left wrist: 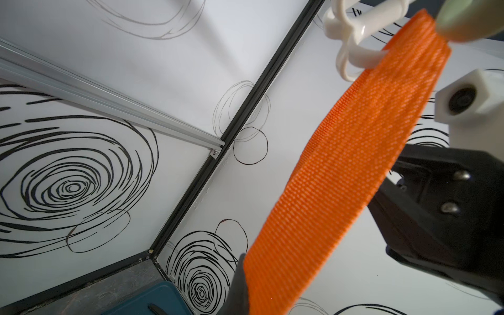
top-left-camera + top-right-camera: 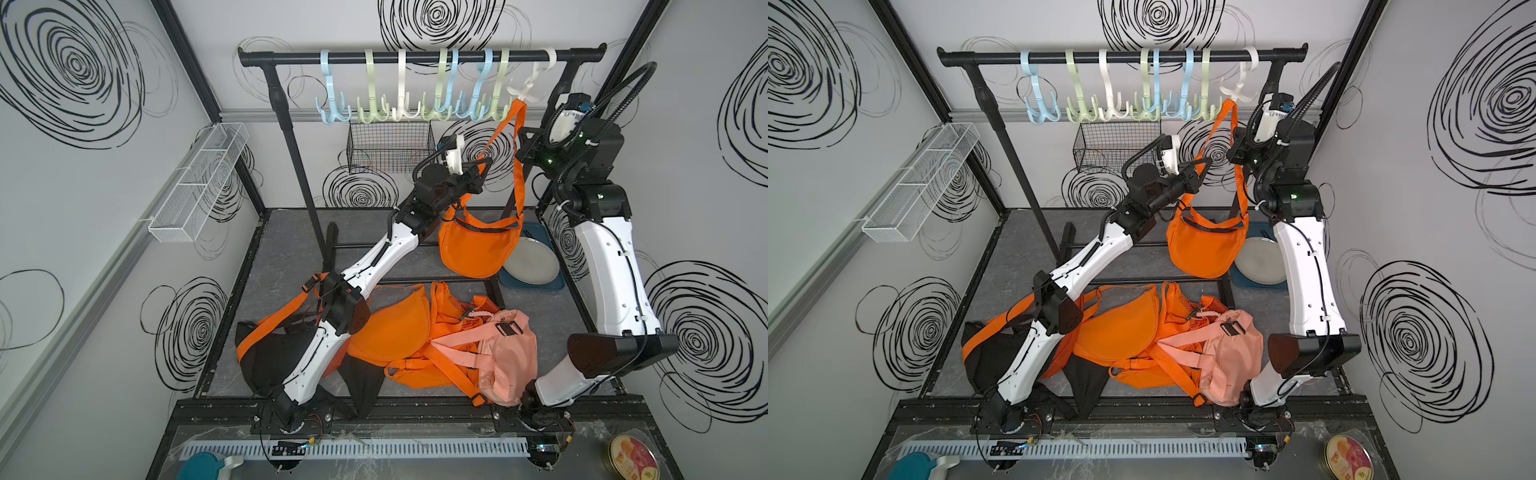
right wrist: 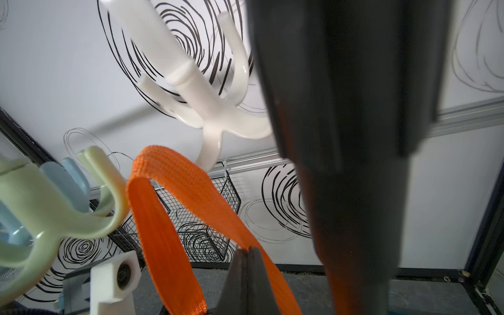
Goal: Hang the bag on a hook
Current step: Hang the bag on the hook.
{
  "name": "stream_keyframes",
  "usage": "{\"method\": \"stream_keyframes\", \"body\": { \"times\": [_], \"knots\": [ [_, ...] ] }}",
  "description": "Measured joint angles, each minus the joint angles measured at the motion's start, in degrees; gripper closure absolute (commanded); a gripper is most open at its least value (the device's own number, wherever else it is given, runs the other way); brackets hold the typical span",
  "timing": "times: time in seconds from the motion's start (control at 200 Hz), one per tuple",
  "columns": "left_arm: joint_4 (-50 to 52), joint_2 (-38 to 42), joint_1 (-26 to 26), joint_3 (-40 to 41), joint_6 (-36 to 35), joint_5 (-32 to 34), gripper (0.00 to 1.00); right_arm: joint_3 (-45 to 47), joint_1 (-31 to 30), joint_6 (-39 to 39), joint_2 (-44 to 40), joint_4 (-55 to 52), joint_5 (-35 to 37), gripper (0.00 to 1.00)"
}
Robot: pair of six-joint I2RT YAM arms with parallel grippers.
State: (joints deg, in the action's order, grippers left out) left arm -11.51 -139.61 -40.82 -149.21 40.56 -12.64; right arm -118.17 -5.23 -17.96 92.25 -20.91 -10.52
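An orange bag (image 2: 478,245) (image 2: 1204,245) hangs in the air by its orange strap (image 2: 498,133) (image 1: 341,163) (image 3: 174,207). My left gripper (image 2: 483,163) (image 2: 1200,164) (image 1: 253,300) is shut on one strand of the strap. My right gripper (image 2: 520,143) (image 2: 1235,145) (image 3: 248,253) is shut on the other strand. The strap's folded top sits just under the white hook (image 2: 528,89) (image 2: 1239,89) (image 1: 351,35) (image 3: 212,109) at the rail's right end, against its lowest prong. Whether the strap is over that prong I cannot tell.
The black rail (image 2: 415,56) carries several blue, green and white hooks; a green hook (image 3: 68,218) is right beside the strap. The rack's post (image 3: 341,136) stands close to my right gripper. A pile of bags (image 2: 415,332), a wire basket (image 2: 390,145) and a plate (image 2: 536,259) lie below.
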Motion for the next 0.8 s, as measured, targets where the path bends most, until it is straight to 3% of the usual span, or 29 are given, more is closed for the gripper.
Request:
{"method": "stream_keyframes", "body": {
  "times": [0.075, 0.115, 0.285, 0.37, 0.625, 0.801],
  "knots": [
    [0.2, 0.0, 0.0, 0.0, 0.0, -0.3, 1.00, 0.9, 0.1, 0.0, -0.9, 0.2, 0.1, 1.00],
    [0.3, 0.0, 0.0, 0.0, 0.0, -0.5, 0.89, 1.3, 0.2, 0.0, -1.2, 0.3, 0.1, 1.00],
    [1.1, 0.0, 0.0, 0.2, -0.1, -1.6, 0.62, 2.6, 1.2, -0.3, -1.9, 1.0, 0.5, 1.00],
    [1.1, 0.0, 0.0, 0.9, -0.6, -2.0, 0.44, 3.4, 1.7, -0.7, -2.4, 1.2, 0.9, 1.00],
    [2.2, 3.3, 0.0, 8.6, -4.0, -3.6, 0.00, 5.8, 3.4, -2.1, -4.3, 2.3, 1.8, 1.00],
    [4.2, 11.7, 0.0, 17.5, -9.1, -3.8, 0.01, 7.5, 4.1, -3.0, -5.6, 2.4, 2.3, 0.99]
  ]
}}
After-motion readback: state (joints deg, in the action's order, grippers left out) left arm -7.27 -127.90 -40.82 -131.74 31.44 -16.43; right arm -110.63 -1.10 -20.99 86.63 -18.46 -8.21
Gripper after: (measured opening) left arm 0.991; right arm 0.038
